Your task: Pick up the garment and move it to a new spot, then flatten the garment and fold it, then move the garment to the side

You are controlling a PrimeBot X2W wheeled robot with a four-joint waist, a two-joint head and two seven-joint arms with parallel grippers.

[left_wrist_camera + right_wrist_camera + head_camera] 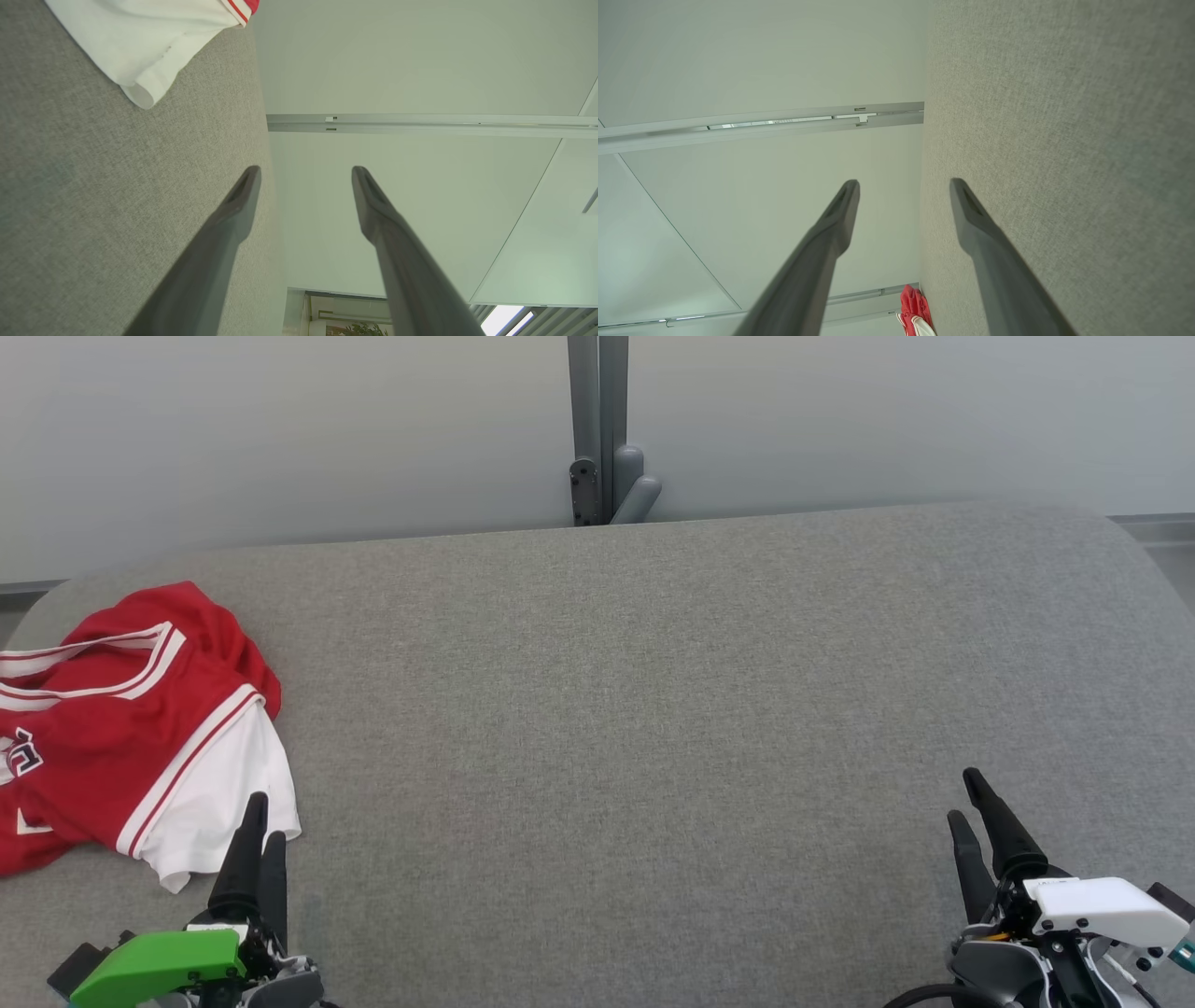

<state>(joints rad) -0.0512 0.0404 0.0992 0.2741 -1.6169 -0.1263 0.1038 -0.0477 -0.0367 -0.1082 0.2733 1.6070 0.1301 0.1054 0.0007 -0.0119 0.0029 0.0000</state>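
We look down on a grey, fabric-covered surface (653,709), where a crumpled red-and-white garment (121,728) lies at the far left, partly cut off by the frame. A white panel spills out from under its striped red trim. Our left gripper (267,819), on a green housing, points up at lower left, its fingertips just beside that white panel. Our right gripper (963,795), on a white housing, stands at lower right, well apart from the garment. Behind the surface, a grey post (597,429) rises against a pale wall (280,429).
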